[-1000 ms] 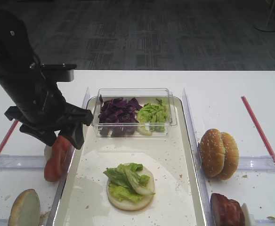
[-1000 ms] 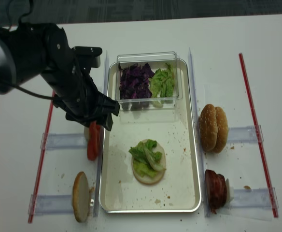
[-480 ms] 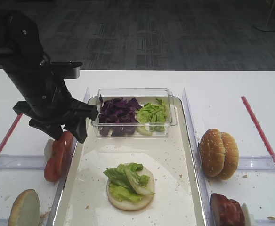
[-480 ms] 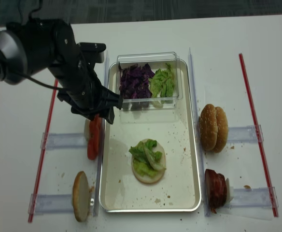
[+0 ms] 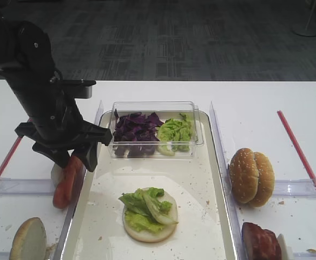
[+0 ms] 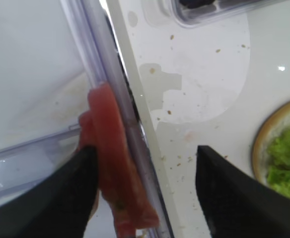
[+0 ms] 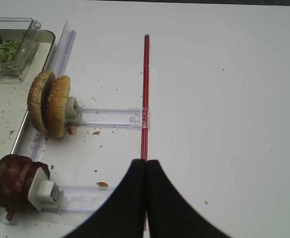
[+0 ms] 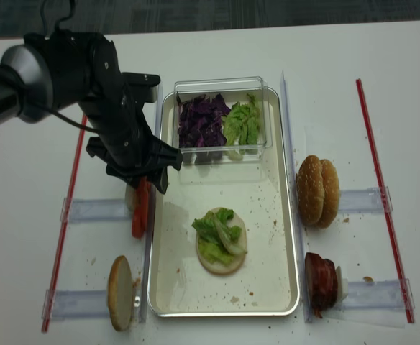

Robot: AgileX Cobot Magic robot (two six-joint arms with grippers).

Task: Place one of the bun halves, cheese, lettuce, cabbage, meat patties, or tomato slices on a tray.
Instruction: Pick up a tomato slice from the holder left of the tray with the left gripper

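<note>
Red tomato slices [image 5: 65, 183] [image 6: 112, 168] stand on edge in a clear rack just left of the cream tray [image 5: 196, 179] [image 8: 267, 215]. My left gripper [image 5: 76, 158] [image 6: 145, 153] [image 8: 144, 181] is open and straddles them and the tray's rim. One finger touches the slices; the other hangs over the tray, well clear of them. On the tray lies a bun half [image 5: 147, 230] topped with lettuce [image 5: 144, 206]. My right gripper [image 7: 146, 163] is shut and empty above the table at the right. No cheese shows.
A clear box at the tray's far end holds purple cabbage [image 5: 135, 127] and lettuce [image 5: 175, 130]. Two bun halves [image 5: 251, 176] [image 7: 49, 103] and meat patties [image 5: 261, 241] [image 7: 13, 181] stand in racks on the right. Another bun half [image 5: 28, 238] stands at the front left. Red strips [image 7: 146, 89] lie on the table.
The left arm has shifted a little toward the tray and turned, with its jaws slightly narrower around the tomato slices. The food on the tray has not moved.
</note>
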